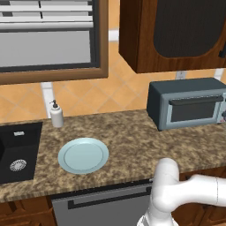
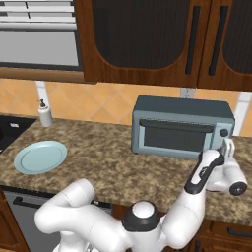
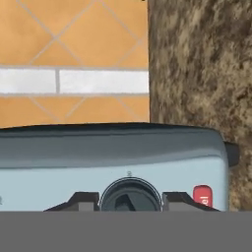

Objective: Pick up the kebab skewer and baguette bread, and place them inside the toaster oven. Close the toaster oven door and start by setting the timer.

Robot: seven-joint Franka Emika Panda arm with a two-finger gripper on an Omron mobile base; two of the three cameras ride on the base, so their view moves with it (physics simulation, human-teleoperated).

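Toaster oven door (image 2: pixel 173 136) stands closed, so only the timer step remains. Gripper (image 3: pixel 130 201) straddles the timer dial (image 3: pixel 130 196), fingers narrowly spaced on either side of it, positioned to turn it.

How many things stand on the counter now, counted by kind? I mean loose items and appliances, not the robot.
Toaster oven: 1
Plate: 1
Soap dispenser: 1
Total: 3
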